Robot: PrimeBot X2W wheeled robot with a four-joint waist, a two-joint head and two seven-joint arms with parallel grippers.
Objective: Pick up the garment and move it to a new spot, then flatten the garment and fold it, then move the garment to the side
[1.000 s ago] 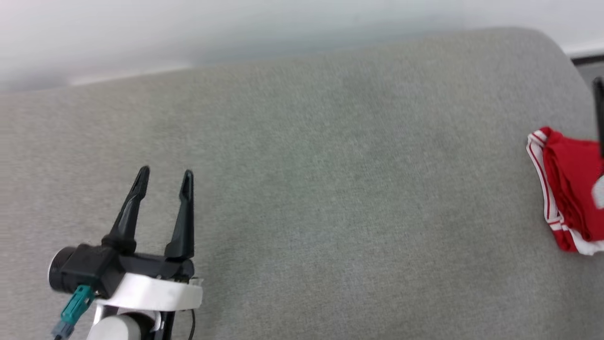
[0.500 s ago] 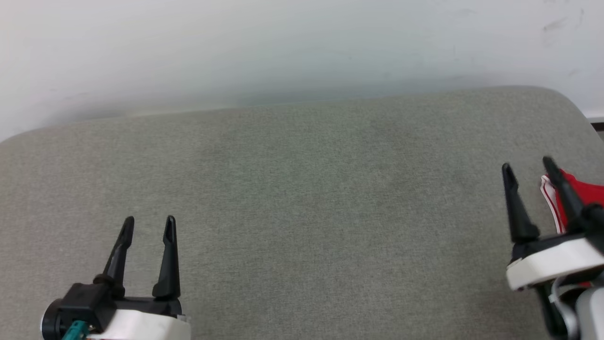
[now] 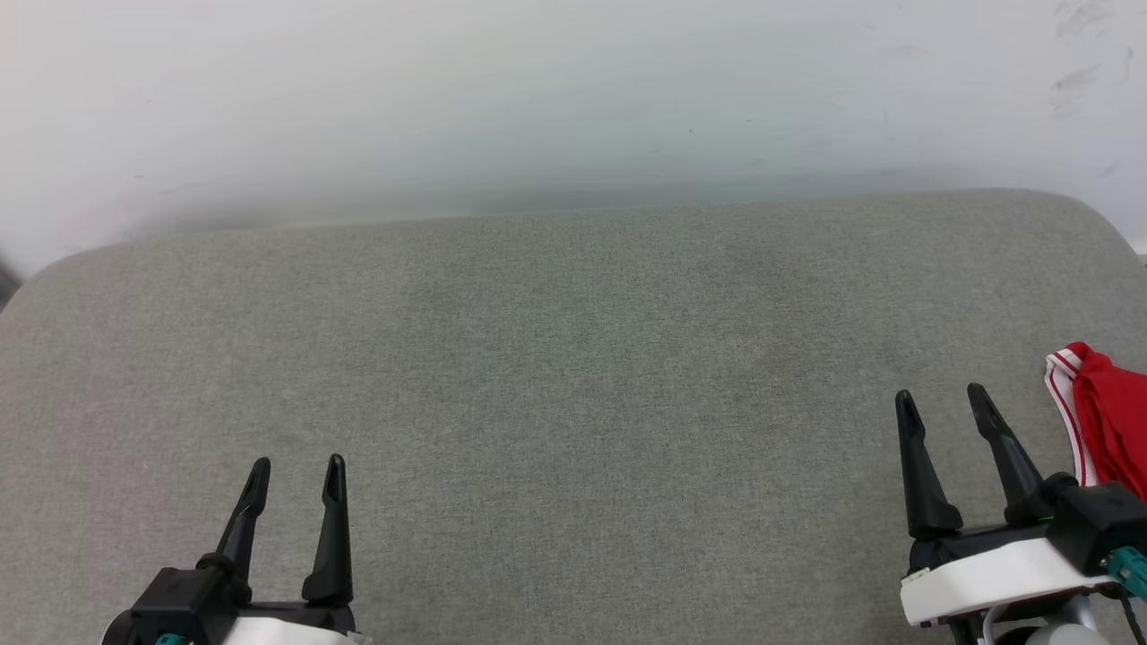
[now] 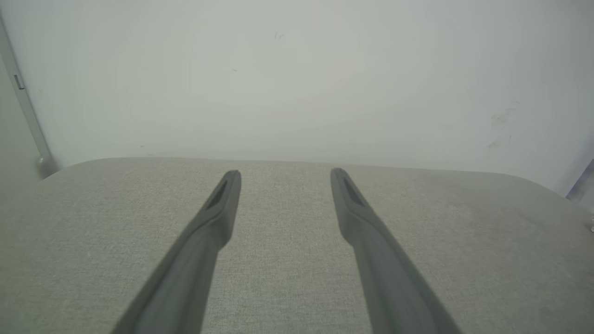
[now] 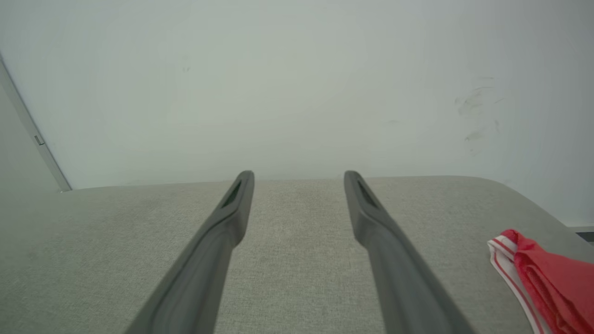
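Garment (image 3: 1107,421): red cloth, bunched in folds, white trim w/ red stripes along its left side. Lies on bench (image 3: 573,376) at the right edge, nearer the far right corner than the near one. Its right part is cut off by the head view's border.
Garment in R wrist view: lower right, off to the side of the fingers (image 5: 394,250), w/ a strip of bare bench fabric between.
Lettering/number: can't tell, not visible in the folds.
Right gripper (image 3: 939,395): just left of garment, near bench's right edge. Fingers spread wide w/ nothing between them, tips pointing toward the far edge. Fingers clear of the cloth. Whether the gripper body touches it, can't tell.
Left gripper (image 3: 297,464): toward bench's near left, well apart from garment. Fingers spread wide, holding nothing, pointing toward the far edge.
Bench: grey woven upholstery, rounded far corners, bare across the middle btwn the grippers.
Wall (image 3: 538,107): pale, behind the far edge, faint scuff marks upper right.
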